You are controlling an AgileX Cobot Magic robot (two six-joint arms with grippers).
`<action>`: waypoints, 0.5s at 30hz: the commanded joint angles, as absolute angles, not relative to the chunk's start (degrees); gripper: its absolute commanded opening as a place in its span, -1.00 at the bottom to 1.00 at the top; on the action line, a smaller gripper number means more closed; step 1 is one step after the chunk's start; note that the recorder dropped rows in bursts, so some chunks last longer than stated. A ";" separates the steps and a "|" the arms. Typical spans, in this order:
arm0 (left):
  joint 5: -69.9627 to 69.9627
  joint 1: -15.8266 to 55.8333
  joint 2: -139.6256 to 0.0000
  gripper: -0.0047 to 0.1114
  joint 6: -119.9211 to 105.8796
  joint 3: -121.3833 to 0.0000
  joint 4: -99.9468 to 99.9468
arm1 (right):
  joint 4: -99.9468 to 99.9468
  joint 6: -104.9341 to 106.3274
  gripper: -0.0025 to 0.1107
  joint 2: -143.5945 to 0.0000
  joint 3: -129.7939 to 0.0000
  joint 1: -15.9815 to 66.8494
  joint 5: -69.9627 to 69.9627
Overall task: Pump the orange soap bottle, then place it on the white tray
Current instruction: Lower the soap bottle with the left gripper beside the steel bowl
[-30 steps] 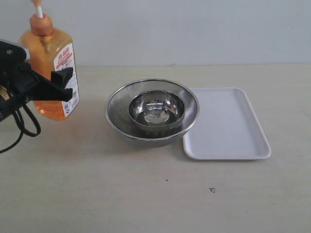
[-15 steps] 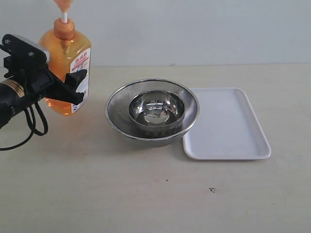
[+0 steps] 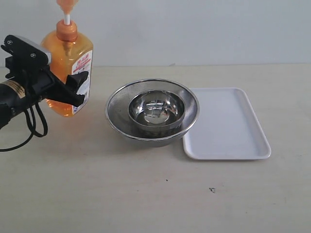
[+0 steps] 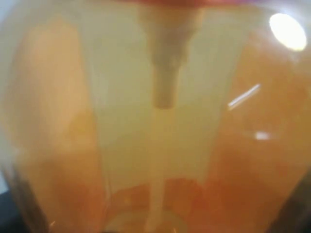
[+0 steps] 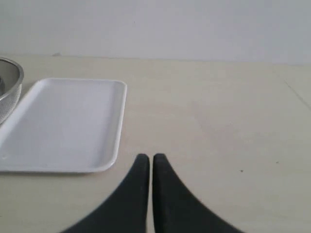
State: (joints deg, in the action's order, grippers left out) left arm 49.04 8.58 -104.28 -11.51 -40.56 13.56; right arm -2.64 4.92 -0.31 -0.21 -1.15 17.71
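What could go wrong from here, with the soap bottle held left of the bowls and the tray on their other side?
1. The nested steel bowls stand between the orange soap bottle and the white tray; a low carry could clip their rim.
2. The left pincer clamps the smooth bottle body from the side; the tall, liquid-filled bottle may slip or tilt when set down.

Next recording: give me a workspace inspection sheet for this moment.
Surface: pale table, a few dark specks.
Job's things: soap bottle upright in the left gripper, far left; white tray bare, right of the bowls.
Clutter: steel mesh bowl holding a smaller steel bowl, rim over the tray's edge.
Grippers: left clamped on the bottle; right gripper shut, empty, near the tray.
Cables: black cable loops under the left arm.
Surroundings: plain wall.
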 commanded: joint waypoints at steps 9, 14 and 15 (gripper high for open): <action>58.19 8.74 -109.40 -0.84 -11.13 -41.40 14.63 | 2.09 5.04 -0.96 0.00 0.00 -0.97 16.36; 59.80 8.74 -111.31 -0.84 -8.16 -43.26 17.31 | -1.53 -0.31 -0.96 0.00 0.00 -0.97 10.39; 59.66 8.74 -111.85 -0.84 -8.16 -43.89 17.60 | -2.82 -2.46 -0.96 0.00 0.00 -0.97 9.03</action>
